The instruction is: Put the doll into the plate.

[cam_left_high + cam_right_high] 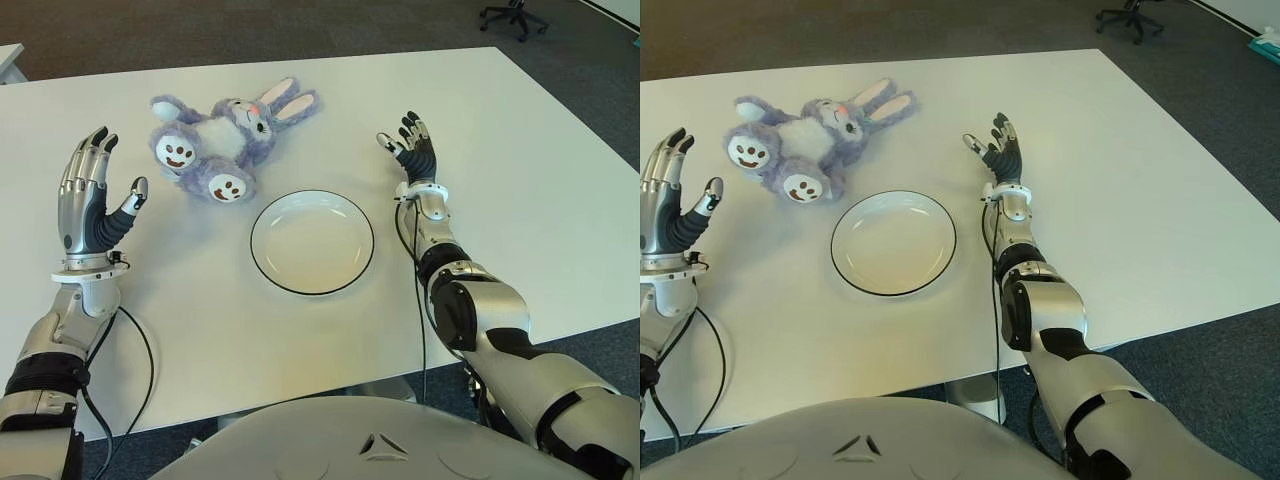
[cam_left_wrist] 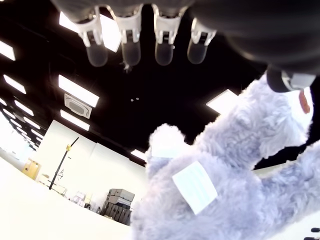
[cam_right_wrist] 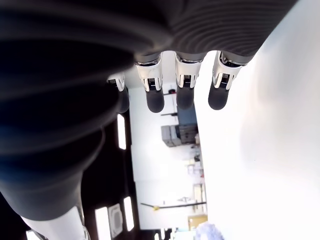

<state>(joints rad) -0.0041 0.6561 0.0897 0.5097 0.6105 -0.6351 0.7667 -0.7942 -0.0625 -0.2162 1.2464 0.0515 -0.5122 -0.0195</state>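
— While both robot hands are held open, left robot hand nearest, where is the doll seen?

— On the tabletop, beside the plate; its body is best gripped.

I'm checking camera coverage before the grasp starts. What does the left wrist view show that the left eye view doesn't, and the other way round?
Only the left wrist view shows a white label sewn on the doll's fur, plus ceiling lights. Only the left eye view shows the plate, empty, on the white table, the doll's face and smiley soles, and the right hand, open, right of the plate. Both show the purple doll and the left hand, open, beside the doll and holding nothing.
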